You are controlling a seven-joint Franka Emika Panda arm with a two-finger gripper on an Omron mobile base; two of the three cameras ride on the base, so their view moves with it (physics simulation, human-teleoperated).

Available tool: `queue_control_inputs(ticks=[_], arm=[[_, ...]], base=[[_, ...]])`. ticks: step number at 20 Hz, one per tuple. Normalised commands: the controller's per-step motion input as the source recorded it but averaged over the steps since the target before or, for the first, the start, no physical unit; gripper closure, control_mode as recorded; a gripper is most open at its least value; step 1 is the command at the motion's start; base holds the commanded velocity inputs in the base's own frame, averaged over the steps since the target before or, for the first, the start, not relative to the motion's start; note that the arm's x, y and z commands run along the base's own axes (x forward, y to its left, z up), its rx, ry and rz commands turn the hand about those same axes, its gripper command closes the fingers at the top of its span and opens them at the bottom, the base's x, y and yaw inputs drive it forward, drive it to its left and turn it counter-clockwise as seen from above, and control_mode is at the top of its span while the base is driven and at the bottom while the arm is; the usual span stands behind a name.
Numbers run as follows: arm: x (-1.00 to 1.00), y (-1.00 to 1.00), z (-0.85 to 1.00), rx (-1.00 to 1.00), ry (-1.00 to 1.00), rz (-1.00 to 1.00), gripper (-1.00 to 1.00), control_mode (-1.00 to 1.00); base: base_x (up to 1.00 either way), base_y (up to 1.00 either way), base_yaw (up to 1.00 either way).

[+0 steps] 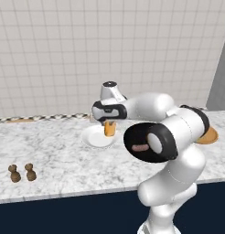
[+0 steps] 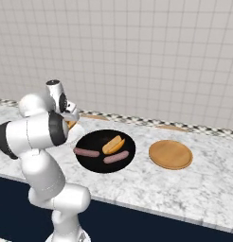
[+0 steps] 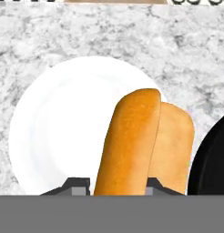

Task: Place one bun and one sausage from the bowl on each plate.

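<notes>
**Bun held over the white plate**

I have the tool (image 1: 109, 132) clamped on a bun (image 3: 132, 141), its two dark tips pressing the bun's sides low in the hand view. The bun is golden-orange, oblong and split lengthwise; one half looks brighter orange and the other paler tan, and it is held roughly level under the tool. Directly beneath the tool lies the white plate (image 3: 59, 132), round and glossy, with nothing else on it that I can see. Whether the bun's underside touches the plate I cannot tell.

Just beside the tool, on its right, sits the black bowl (image 2: 90, 163), wide and shallow. In it I see a second bun (image 2: 113, 144) and two pinkish-brown sausages (image 2: 86, 152), one on each side of that bun. Beyond the bowl, further from the tool, the orange-tan plate (image 2: 170, 154) lies flat on the marble worktop (image 2: 213, 184). Well off to the tool's left stand two dark brown shakers (image 1: 22, 172).
</notes>
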Motion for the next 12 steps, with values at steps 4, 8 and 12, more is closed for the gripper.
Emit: queue_control_inputs(ticks=[4, 8, 12], arm=[[0.2, 0.42, -0.53, -0.01, 0.05, 0.0, 1.0, -1.0], [0.01, 0.08, -0.48, 0.0, 0.01, 0.0, 1.0, -1.0], [0.2, 0.13, -0.5, 0.0, 0.01, 0.0, -1.0, -1.0]], base=[[0.0, 0.0, 0.0], [0.0, 0.0, 0.0], [0.0, 0.0, 0.0]])
